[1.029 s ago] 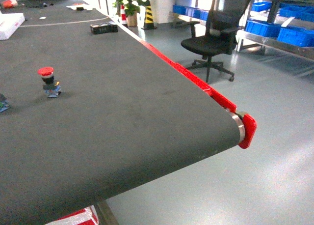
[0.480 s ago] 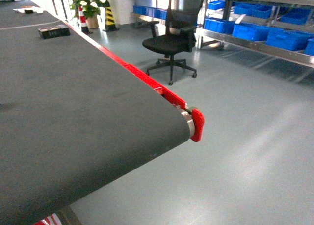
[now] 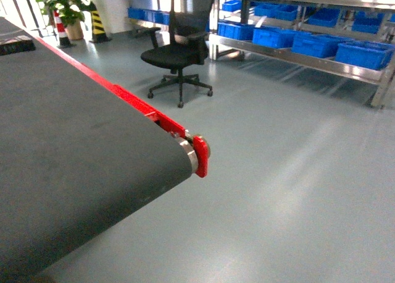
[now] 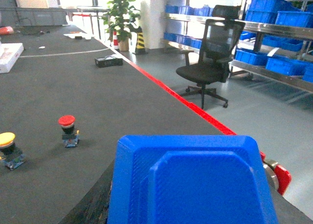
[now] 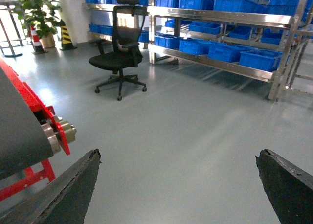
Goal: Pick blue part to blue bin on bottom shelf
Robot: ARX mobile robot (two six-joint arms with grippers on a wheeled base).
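While the left pincer pinches the blue part, I judge it light, rigid, slick plastic, best clamped across flat sides; my right pincer hangs spread.

The right hand hangs with fingers spread wide, while the left hand's fingers are hidden.

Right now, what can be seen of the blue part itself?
The blue part shows only in the left wrist view, filling the lower frame close to the camera. It looks like matte bright-blue plastic: boxy, with chamfered top corners and a raised inner panel. It hangs above the dark conveyor belt. The gripping fingers are hidden, so the contact cannot be seen.
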